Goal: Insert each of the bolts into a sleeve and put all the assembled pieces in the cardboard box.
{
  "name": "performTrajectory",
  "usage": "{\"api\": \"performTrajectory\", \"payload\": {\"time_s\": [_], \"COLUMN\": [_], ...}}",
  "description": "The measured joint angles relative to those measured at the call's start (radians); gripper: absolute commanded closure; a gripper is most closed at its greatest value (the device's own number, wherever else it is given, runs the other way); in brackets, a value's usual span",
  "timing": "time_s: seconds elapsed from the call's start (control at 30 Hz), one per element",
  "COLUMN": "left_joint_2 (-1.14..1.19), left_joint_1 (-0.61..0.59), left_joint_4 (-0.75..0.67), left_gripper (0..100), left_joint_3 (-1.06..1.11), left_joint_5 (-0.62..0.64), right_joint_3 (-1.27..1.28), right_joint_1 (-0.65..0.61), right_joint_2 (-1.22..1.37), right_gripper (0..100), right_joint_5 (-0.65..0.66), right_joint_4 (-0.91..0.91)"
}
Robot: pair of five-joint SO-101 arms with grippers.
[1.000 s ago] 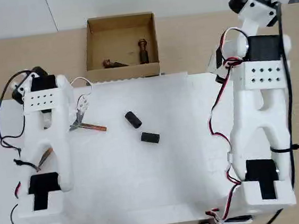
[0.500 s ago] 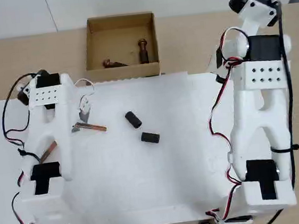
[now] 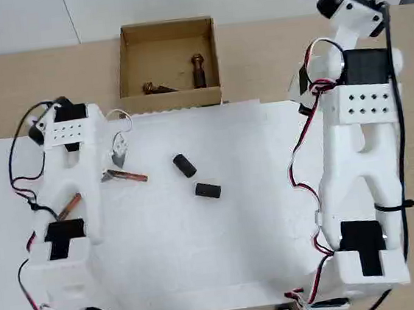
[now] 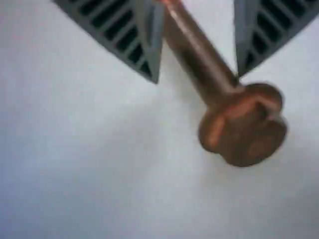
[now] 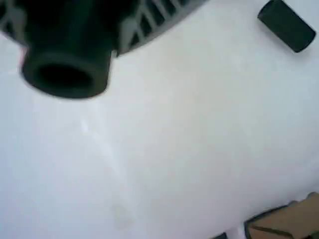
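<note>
A copper bolt lies on the white mat. My left gripper is lowered over its head end. In the left wrist view the dark fingers stand open on either side of the bolt's shaft, with the flanged head beyond the tips. A second bolt lies under the left arm. Two black sleeves rest mid-mat. My right gripper hangs at the mat's far right edge, shut on a black sleeve. The cardboard box holds two assembled pieces.
The box stands just beyond the mat's far edge, on the wooden table. Its corner and a loose sleeve show in the right wrist view. The near half of the mat is bare.
The left arm has shifted and lowered its gripper over the bolt's head end. The right arm has stayed still.
</note>
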Motion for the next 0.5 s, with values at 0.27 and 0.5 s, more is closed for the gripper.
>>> {"api": "performTrajectory", "payload": {"time_s": [0.27,0.5], "left_joint_2": [0.052,0.109], "left_joint_1": [-0.02,-0.021], "left_joint_4": [-0.032,-0.052], "left_gripper": [90,99], "left_joint_3": [-0.006,-0.034], "left_joint_5": [0.005,0.003], "right_joint_3": [0.0,0.0], "right_joint_1": [0.0,0.0], "right_joint_2": [0.0,0.0], "right_gripper": [99.5,99.5], "right_joint_5": [0.0,0.0], "right_joint_4": [0.0,0.0]}}
